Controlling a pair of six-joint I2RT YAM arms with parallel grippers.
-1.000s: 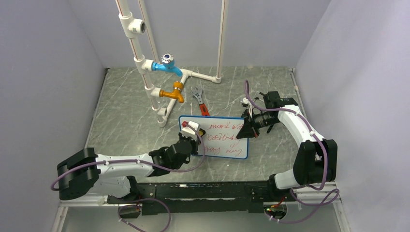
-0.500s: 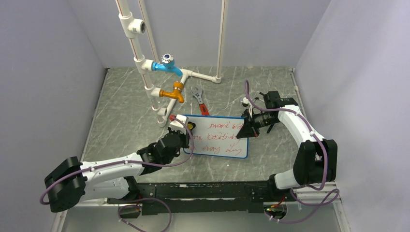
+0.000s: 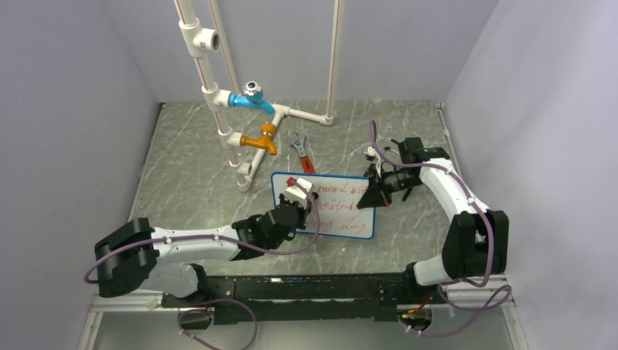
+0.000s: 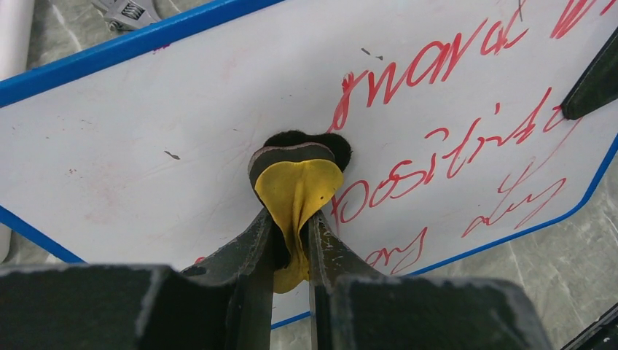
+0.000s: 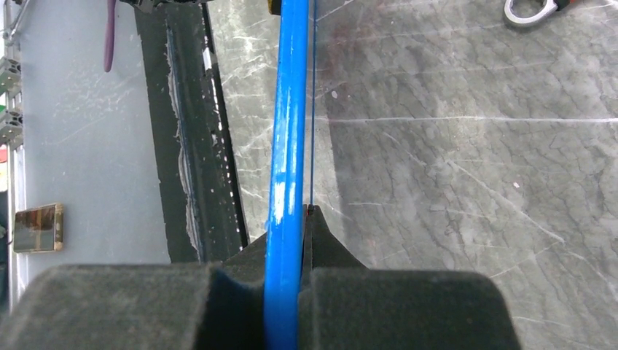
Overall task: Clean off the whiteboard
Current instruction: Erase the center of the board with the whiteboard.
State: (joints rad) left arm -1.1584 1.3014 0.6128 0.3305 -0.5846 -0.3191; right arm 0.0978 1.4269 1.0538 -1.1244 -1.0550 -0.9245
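Note:
The whiteboard (image 3: pixel 337 210), blue-framed, stands tilted on the table with red handwriting on its right part (image 4: pixel 466 138). Its left part (image 4: pixel 146 138) is wiped to faint smears. My left gripper (image 3: pixel 302 206) is shut on a folded yellow eraser cloth with a dark pad (image 4: pixel 297 182), and the pad presses on the board face just left of the writing. In the left wrist view the fingers (image 4: pixel 256 244) pinch the cloth. My right gripper (image 3: pixel 374 193) is shut on the board's right blue edge (image 5: pixel 286 131), which runs between its jaws.
A white pipe rig with a blue tap (image 3: pixel 251 96) and an orange tap (image 3: pixel 261 140) stands behind the board's left end. A red-handled wrench (image 3: pixel 301 154) lies just behind the board. Grey walls close in both sides.
My left gripper swept the eraser left to the board's upper left corner, then back right to the edge of the writing. The right gripper and board stayed put.

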